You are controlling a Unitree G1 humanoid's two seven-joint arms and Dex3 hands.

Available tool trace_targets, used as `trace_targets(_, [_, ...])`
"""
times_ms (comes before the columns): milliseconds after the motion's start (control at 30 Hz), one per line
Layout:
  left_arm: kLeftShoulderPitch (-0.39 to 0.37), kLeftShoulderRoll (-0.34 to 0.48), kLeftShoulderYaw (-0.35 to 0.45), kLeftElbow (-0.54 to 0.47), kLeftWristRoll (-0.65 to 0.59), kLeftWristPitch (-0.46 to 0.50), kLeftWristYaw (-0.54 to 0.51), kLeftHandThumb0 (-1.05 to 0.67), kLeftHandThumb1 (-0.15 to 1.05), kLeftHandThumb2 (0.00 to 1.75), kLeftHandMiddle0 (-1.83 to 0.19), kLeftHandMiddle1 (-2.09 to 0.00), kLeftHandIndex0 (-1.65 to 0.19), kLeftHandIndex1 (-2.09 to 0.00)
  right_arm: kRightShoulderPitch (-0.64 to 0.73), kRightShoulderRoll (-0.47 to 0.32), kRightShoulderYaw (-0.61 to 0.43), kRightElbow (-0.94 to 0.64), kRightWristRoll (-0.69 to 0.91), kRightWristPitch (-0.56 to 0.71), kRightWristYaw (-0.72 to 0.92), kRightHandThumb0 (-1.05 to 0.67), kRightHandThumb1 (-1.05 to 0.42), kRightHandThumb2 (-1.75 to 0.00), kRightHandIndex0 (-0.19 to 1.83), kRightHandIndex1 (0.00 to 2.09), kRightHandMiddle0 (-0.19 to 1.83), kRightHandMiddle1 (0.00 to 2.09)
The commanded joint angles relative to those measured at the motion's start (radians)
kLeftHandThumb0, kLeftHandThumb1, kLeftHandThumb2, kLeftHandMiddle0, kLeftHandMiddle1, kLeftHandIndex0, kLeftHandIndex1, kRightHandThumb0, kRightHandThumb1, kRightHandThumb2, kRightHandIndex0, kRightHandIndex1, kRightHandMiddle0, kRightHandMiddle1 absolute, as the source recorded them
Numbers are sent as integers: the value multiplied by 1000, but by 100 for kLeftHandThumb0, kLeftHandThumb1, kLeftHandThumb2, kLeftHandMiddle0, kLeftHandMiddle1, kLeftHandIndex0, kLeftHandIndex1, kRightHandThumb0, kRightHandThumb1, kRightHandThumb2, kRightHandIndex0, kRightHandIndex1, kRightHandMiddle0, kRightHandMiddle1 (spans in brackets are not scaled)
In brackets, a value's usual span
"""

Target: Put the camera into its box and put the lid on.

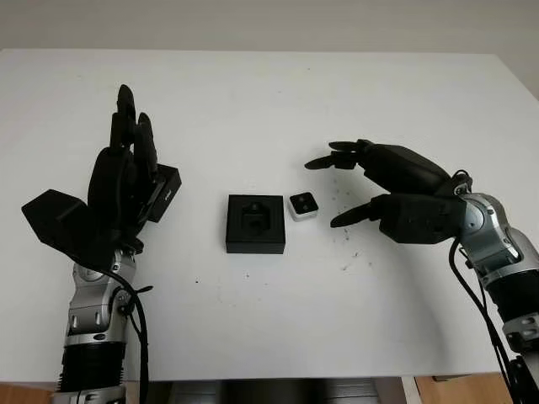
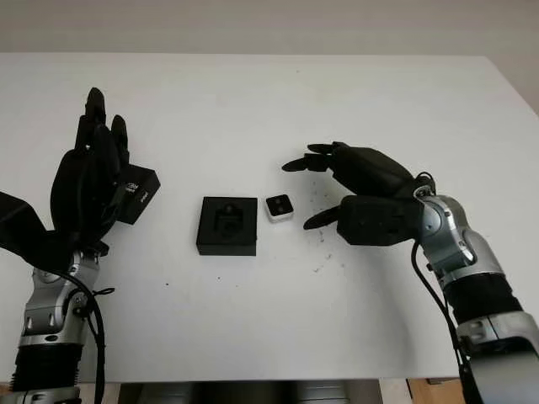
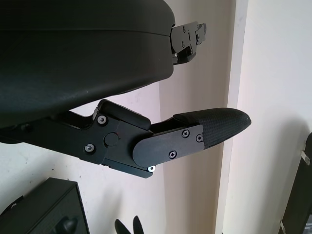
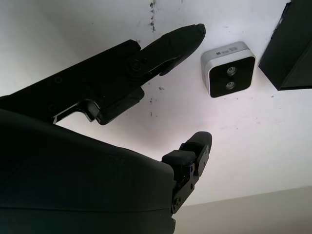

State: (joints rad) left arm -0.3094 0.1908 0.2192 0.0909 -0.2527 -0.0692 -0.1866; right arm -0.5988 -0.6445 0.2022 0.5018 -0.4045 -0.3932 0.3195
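A small white camera (image 1: 303, 204) with a black face lies on the white table, just right of the open black box (image 1: 255, 223), whose moulded insert is bare. The black lid (image 1: 164, 193) lies left of the box, partly hidden behind my left hand (image 1: 126, 168), which is open and raised beside it. My right hand (image 1: 337, 189) is open just right of the camera, fingertips close to it but apart from it. The right wrist view has the camera (image 4: 228, 68) between thumb and finger, with a box corner (image 4: 292, 48) beyond.
The white table (image 1: 269, 101) stretches wide behind and in front of the objects. Small dark specks mark the table surface near the right hand. The table's front edge runs along the bottom.
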Motion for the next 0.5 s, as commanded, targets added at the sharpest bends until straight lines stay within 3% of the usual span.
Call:
trace_targets(0, [-9,1,-2,-8,2,-3,0,-73,105,66,19,0,19,0,7,9,-12,16,14,-24,-13,-67,-83,-6,-1,12,34,34])
trace_targets(467, [-7,0,-5,-8,11,-7,3,-73,105,67,19,0,19,0,16,66,-23,125,53,-82,-75,-61,-85,-6,-6,5,35,39])
